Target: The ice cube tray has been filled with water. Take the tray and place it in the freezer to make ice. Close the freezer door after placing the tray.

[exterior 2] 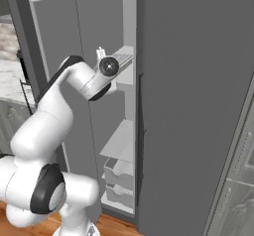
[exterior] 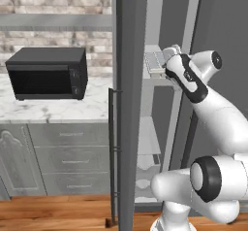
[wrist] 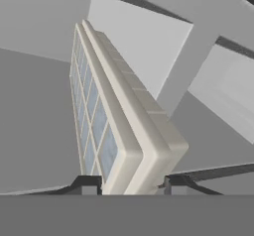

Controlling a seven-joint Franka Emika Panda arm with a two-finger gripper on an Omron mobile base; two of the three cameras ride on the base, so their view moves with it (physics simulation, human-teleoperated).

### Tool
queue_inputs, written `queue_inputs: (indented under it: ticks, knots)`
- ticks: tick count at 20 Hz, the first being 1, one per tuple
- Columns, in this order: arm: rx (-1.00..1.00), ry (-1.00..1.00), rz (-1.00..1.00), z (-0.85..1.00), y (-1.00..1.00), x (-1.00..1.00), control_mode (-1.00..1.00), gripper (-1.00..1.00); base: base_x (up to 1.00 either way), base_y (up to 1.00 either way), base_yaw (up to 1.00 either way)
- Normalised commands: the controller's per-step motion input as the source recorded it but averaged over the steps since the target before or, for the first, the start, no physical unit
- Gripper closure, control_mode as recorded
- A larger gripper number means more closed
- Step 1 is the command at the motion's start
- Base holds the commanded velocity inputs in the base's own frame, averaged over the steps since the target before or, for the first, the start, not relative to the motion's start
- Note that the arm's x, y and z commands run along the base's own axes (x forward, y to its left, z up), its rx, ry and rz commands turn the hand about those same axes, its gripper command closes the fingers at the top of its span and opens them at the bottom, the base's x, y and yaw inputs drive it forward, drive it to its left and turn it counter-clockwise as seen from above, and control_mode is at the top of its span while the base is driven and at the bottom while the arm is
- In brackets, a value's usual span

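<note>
Fingers of the white arm's two-finger gripper [wrist: 133, 183] are clamping the near end of the flat, long, whitish ice cube tray [wrist: 116, 116], one dark tip on each side of its rim, and I am seeing that grip plainly in the hand view. The tray's grid of small square cells is carrying the pale blue-grey sheen of water [wrist: 92, 111]. I am holding the tray inside the tall dark grey freezer [exterior 2: 193, 101], just above a pale grey upper shelf [exterior: 154, 74]; from the left base view the tray [exterior: 155, 61] is showing just left of the wrist, and I cannot tell whether it is touching the shelf. The tall, narrow, flat dark grey freezer door [exterior: 131, 104] is standing open, edge-on to that camera, with its long thin vertical bar handle [exterior: 112, 152] on the left face. Further left, a black boxy microwave [exterior: 48, 73] is sitting on the white marbled counter [exterior: 53, 109].
</note>
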Motion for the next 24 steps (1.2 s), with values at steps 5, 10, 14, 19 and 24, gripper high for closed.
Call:
queue_inputs:
  ticks: [5,10,14,19,24]
  knots:
    - [0.0,0.0,0.0,0.0,0.0,0.5,-1.0,1.0,0.0,0.0,0.0]
    - [0.0,0.0,0.0,0.0,0.0,0.5,-1.0,1.0,0.0,0.0,0.0]
    - [0.0,0.0,0.0,-0.01,0.0,0.54,-1.0,1.0,0.0,0.0,0.0]
    - [0.0,0.0,0.0,-0.01,0.0,0.5,-1.0,-1.0,0.0,0.0,0.0]
    - [0.0,0.0,-0.01,0.0,-0.03,0.07,-1.0,-1.0,0.0,0.0,0.0]
